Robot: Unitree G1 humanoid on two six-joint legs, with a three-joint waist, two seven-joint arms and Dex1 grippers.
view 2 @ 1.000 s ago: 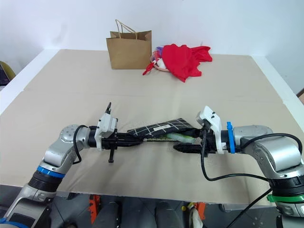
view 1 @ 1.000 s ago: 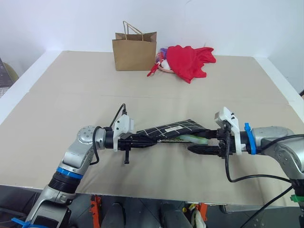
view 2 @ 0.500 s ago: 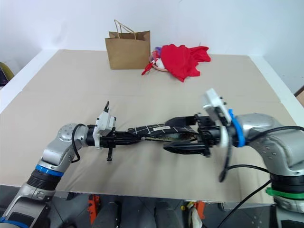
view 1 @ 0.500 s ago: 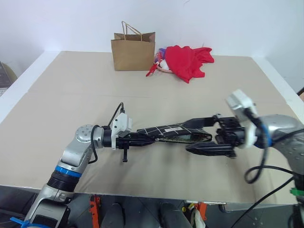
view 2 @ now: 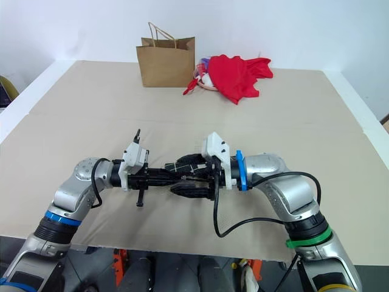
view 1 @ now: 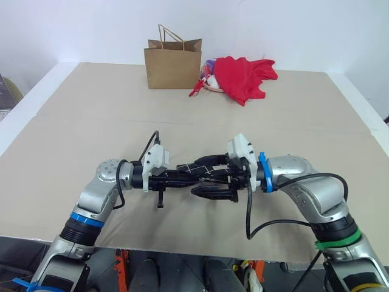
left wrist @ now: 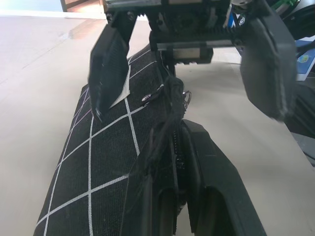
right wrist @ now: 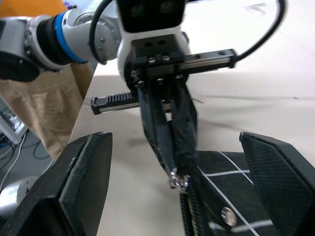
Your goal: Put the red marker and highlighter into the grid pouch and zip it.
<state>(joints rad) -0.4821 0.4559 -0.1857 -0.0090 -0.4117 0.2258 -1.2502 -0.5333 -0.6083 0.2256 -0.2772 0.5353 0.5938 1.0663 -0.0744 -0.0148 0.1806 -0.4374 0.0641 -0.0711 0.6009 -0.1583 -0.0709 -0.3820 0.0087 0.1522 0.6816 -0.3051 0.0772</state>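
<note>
Now the right gripper (view 1: 209, 179) – wide open, empty – has swung leftward, straddling the grid pouch (left wrist: 106, 162); left gripper (view 1: 189, 177) stays clamped on it.

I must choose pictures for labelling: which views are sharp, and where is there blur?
Left eye view: evenly lit, sharp, soft shadows under the grid pouch. Left wrist view: pouch weave sharp, right tool slightly soft. Right wrist view: its near fingers blurred, left tool clearer.

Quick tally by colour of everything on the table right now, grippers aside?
Black with white grid: 1, the grid pouch, pinched at its end by the left gripper, with the right gripper open around it
Brown: 1, the paper bag
Red: 1, the cloth heap
Total: 3
</note>
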